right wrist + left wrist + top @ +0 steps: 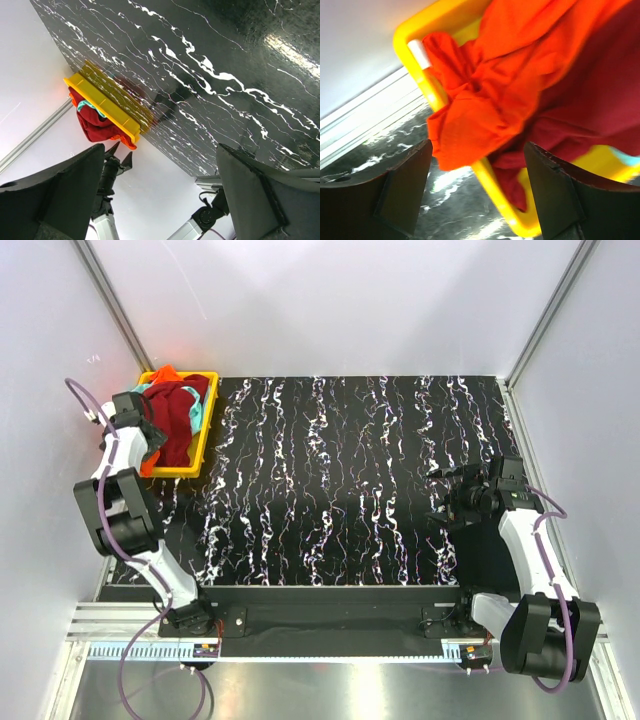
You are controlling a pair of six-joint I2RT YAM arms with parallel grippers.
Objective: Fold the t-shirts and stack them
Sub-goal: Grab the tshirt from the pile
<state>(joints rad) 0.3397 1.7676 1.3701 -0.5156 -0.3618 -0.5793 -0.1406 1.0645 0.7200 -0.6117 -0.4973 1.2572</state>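
Up close, the left gripper [477, 150] holds its fingers spread, clamping nothing, with the orange t-shirt [485, 110] spilling over the yellow bin [420, 30] rim just ahead between them, beside the maroon t-shirt [590, 100], while the right gripper [160, 150] gapes well apart.

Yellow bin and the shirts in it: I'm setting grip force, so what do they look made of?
The yellow rectangular bin: likely hard moulded plastic, smooth, slightly glossy, rim straight and rigid. The bright orange shirt and dark maroon shirt: soft matte cloth, shown by creases and limp folds; fibre unclear.
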